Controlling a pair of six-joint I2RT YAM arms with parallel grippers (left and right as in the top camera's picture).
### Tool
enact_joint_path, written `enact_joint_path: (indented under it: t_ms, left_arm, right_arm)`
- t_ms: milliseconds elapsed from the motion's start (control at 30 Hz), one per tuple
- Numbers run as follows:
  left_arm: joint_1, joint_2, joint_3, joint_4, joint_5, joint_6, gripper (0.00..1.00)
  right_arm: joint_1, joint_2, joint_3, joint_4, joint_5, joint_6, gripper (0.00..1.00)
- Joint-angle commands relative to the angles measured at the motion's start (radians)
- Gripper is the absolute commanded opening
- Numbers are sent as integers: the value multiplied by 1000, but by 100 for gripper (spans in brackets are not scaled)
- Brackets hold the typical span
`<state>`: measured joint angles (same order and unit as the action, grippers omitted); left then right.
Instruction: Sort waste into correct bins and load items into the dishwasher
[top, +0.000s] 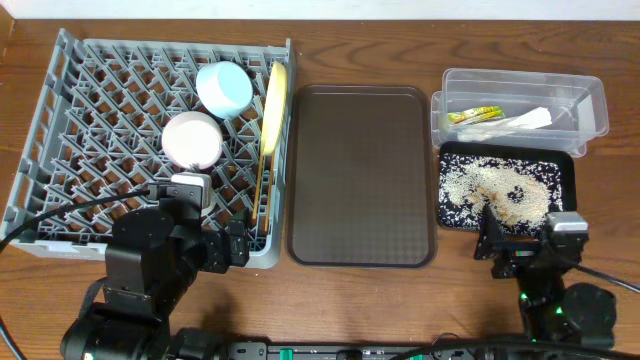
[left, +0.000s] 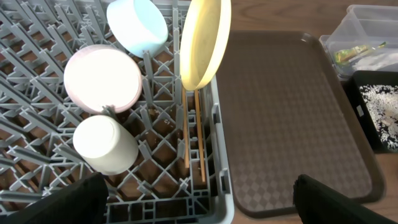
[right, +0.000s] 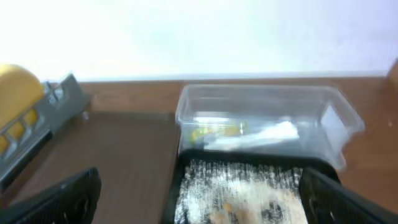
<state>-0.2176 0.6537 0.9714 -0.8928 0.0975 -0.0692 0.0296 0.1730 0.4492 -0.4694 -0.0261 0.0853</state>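
Judging from how things lie, the sorting looks unfinished, and the step in hand reads as the right arm going to the black tray; the snack wrapper (top: 474, 114) and the crumpled paper strip (top: 527, 120) lie in the clear plastic tub (top: 590, 100); the rice-like scraps (top: 505, 185) are spread in the black tray (top: 568, 170) just in front of it; the brown serving tray (top: 362, 175) between rack and bins carries nothing. In the grey dish rack (top: 80, 130) the light blue bowl (left: 138, 25) and the pinkish-white bowl (left: 102, 79) sit side by side among the pegs; the white cup (left: 106, 144) lies tipped beside the pink bowl; the yellow plate (left: 205, 43) stands on edge at the rack's right wall, with the wooden chopsticks (left: 193, 140) lying lengthwise below it. The next move, as I judge it, takes the right arm further into the black tray among the scraps, while the left arm stays over the rack. The left arm (top: 150, 260) hovers over the rack's near right corner, angled down, its jaws wide apart and empty; the right arm (top: 545, 250) hovers well above the surface (top: 360, 40) at the black tray's near edge, facing level across the bins, its jaws likewise spread with nothing between them.
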Motion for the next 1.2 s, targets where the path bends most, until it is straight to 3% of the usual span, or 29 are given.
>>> enact_joint_path:
  t_ms: [0,467,767,1167]
  left_arm:
    - [2,0,-5,0,-12,13,98]
    - [2,0,-5,0,-12,13,98]
    - [2,0,-5,0,-12,13,98]
    - [2,0,-5,0,-13,13,99]
  right_arm:
    - [16,-72,-158,209,-1,-13,99]
    - [-5,-168,-445,579,-32,-63,99]
    - [-18,-167,-444,396,-32,-121,99]
    - [-22,-167,-444,398,-34,-135,99]
